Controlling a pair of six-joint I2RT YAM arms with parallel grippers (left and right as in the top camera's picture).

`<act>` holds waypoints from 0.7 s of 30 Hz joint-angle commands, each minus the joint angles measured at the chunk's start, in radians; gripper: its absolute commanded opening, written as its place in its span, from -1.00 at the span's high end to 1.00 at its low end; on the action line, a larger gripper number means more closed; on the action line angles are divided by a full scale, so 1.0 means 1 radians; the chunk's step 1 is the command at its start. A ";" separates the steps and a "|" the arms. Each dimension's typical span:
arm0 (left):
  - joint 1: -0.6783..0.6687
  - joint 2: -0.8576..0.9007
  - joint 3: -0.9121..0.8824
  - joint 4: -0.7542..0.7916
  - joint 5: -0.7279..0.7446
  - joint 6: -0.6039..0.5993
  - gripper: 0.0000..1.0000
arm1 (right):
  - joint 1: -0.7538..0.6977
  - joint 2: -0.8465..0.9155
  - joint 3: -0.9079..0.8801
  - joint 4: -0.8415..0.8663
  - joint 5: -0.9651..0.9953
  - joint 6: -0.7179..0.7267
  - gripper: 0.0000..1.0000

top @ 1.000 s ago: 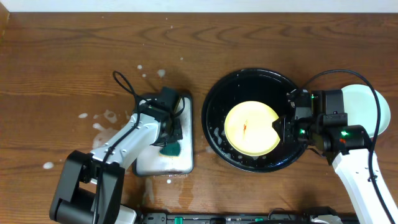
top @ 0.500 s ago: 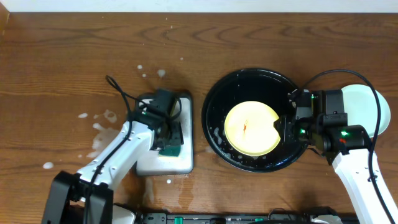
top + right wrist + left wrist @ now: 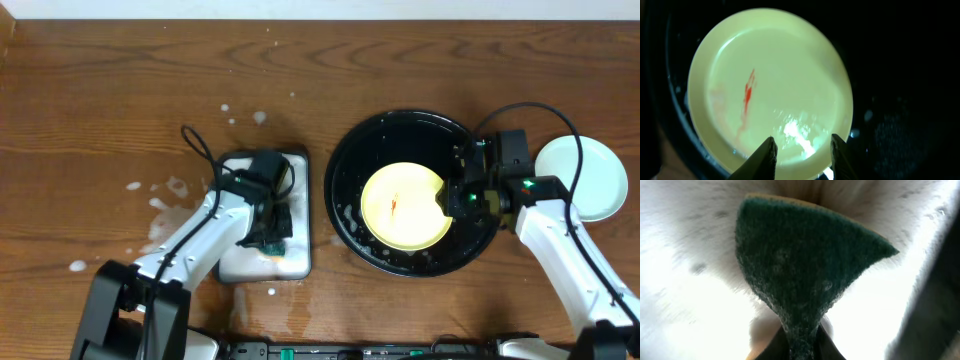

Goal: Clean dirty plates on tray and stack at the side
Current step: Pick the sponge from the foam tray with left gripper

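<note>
Overhead, I see the yellow plate lying flat in the black tray, right of the counter's centre. A pale mint plate sits on the bare wood near the right edge.

My right gripper hangs over the yellow plate's right rim. The right wrist view shows its jaws apart, straddling that rim and gripping nothing. A red smear marks the plate's centre.

My left gripper is over the white tray, jaws clamped on a green sponge.

I judge the plate stiff, light and breakable. It looks glossy and wet, so it will probably slide. I'd hold it at the rim and scrub gently. The sponge is soft and folds where it is pinched.

I can read no brand, label or writing anywhere.
</note>
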 commanded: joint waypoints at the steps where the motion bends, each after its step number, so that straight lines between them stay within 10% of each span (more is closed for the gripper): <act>1: -0.006 -0.004 0.162 -0.084 -0.018 0.046 0.85 | -0.035 0.042 0.008 0.022 0.006 0.007 0.39; 11: -0.145 -0.001 0.370 -0.018 0.195 0.015 0.85 | -0.063 0.219 0.008 0.064 -0.001 0.006 0.35; 17: -0.278 0.044 0.369 0.168 0.194 -0.022 0.85 | -0.060 0.286 0.008 0.079 -0.005 0.006 0.98; 21: -0.351 0.133 0.369 0.287 0.194 -0.092 0.85 | -0.052 0.288 0.008 0.078 -0.040 -0.014 0.98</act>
